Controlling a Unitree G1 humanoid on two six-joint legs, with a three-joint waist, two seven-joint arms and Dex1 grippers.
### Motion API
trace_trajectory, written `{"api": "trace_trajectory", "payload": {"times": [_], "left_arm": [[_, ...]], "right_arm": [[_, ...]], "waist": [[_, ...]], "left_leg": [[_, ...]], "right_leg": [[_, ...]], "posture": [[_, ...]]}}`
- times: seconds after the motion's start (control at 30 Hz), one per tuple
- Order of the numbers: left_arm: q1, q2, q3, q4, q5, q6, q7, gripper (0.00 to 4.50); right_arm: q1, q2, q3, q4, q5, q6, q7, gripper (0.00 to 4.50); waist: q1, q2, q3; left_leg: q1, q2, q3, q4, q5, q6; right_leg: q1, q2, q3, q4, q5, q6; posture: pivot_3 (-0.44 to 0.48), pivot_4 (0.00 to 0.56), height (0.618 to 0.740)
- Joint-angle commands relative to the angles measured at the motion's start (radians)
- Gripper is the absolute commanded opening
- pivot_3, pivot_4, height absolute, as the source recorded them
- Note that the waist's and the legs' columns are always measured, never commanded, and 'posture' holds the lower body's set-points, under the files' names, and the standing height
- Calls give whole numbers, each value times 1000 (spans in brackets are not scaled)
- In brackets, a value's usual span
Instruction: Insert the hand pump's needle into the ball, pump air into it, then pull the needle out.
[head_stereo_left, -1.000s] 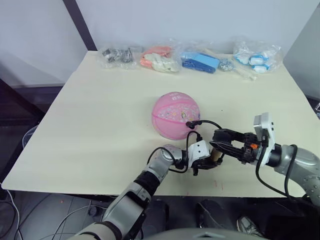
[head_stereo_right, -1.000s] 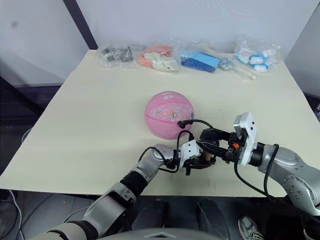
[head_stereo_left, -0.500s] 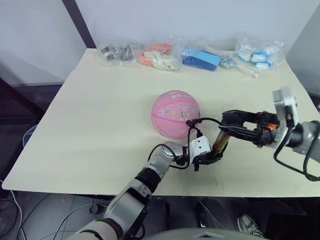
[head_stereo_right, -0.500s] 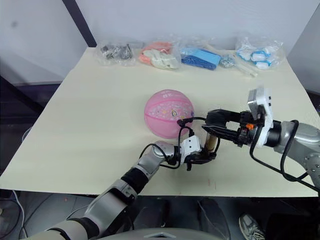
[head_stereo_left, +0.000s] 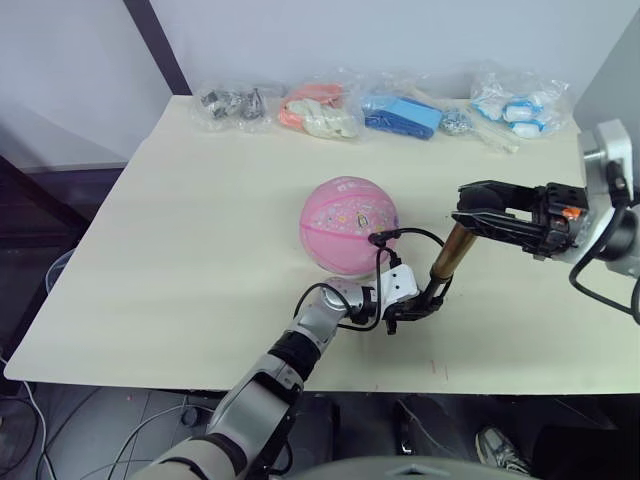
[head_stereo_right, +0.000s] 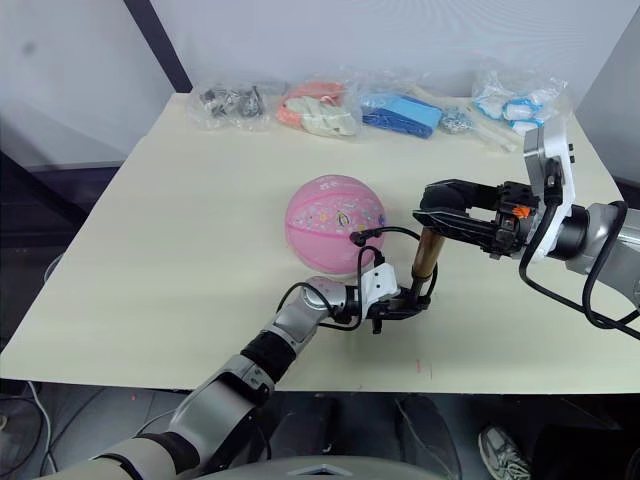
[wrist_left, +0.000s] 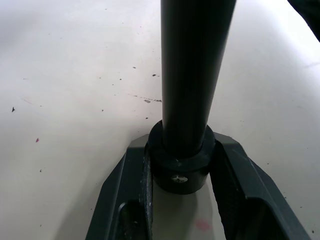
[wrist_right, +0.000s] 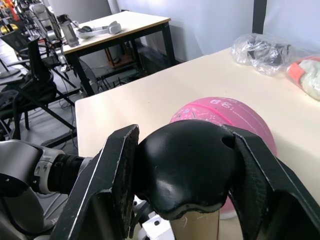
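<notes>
Left claw (head_stereo_left: 425, 303): closed on lower black end cap of hand pump (head_stereo_left: 447, 262), base low over surface (head_stereo_left: 200, 220). Right claw (head_stereo_left: 470, 212): clamped on pump's black handle (wrist_right: 185, 167) at top; tube tilted, rising from left claw toward right claw. Ball (head_stereo_left: 349, 225): on surface, just beyond left claw, beside tube. Thin black hose (head_stereo_left: 415, 233): loops from pump to ball's near side; needle too small to discern. Bagged items (head_stereo_left: 400, 115): far edge of surface, well apart from both claws.

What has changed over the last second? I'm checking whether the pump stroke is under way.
The right gripper, shut on the handle, has risen and swung right, drawing the hand pump's handle up and away from the left gripper. The left gripper stays clamped on its base, the hose still reaches the ball, which hasn't moved.
</notes>
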Motion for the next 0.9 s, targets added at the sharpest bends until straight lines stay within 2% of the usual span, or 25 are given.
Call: {"api": "trace_trajectory", "payload": {"times": [0.03, 0.33, 0.53, 0.9], "left_arm": [[63, 24, -53, 89, 51, 33, -36, 1097], [62, 22, -52, 93, 52, 30, -36, 1097], [65, 21, -53, 92, 53, 31, -34, 1097], [71, 20, -45, 87, 58, 35, -33, 1097]], "right_arm": [[-125, -50, -226, 0, -25, -99, -65, 2299], [-145, -61, -214, 9, -13, -89, -59, 2299], [-18, -55, -175, -35, -23, -33, -46, 2299], [135, 33, -64, -123, -115, -72, -27, 2299]], "waist": [[0, 0, 0], [1, 0, 1], [3, 1, 1], [1, -3, -3]], "left_leg": [[0, 0, 0, 0, 0, 0], [0, 0, 0, 0, 0, 0], [0, 0, -1, 0, 0, 0], [3, 0, 0, 0, 0, 0]], "right_leg": [[0, 0, 0, 0, 0, 0], [0, 0, 0, 0, 0, 0], [0, 0, -1, 0, 0, 0], [2, 1, 0, 1, 0, 0]], "posture": [[0, 150, 740], [0, 150, 740], [0, 150, 740], [0, 150, 740]]}}
